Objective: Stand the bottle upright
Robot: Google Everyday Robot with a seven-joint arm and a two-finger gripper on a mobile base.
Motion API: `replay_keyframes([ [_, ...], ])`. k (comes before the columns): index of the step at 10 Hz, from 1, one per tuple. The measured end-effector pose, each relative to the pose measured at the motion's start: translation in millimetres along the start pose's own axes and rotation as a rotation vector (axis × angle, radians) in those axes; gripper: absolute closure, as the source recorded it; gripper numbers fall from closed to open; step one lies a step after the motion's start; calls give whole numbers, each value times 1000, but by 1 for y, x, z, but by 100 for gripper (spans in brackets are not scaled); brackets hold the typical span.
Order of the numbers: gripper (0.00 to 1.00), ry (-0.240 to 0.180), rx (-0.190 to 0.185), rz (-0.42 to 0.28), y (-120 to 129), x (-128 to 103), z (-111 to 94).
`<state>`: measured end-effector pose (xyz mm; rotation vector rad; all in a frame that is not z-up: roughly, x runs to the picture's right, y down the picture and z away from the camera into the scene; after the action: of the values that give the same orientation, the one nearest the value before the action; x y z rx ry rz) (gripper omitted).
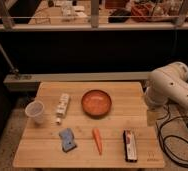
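Bottle (62, 106) lying flat on tabletop (112, 150); long axis runs near-to-far, cap toward near edge. Robot arm (169, 87) at right, well apart. tool out of view; state cannot be told.

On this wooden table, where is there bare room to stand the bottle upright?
Bare wood lies right of the orange bowl up to the table edge, and in the front left corner beside the blue sponge. Crowded: cup and lying bottle; sponge, carrot, black bar. The gripper is out of view; only the arm shows.
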<state>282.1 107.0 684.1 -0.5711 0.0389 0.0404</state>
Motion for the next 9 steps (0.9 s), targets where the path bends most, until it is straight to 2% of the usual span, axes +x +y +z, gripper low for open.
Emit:
replay_keyframes([
  [5,20,-1,7,-16,-2,-4,-3],
  [7,20,-11,16,-60,-9,-26,-7],
  [9,20,-13,22,-76,-11,-35,-10],
])
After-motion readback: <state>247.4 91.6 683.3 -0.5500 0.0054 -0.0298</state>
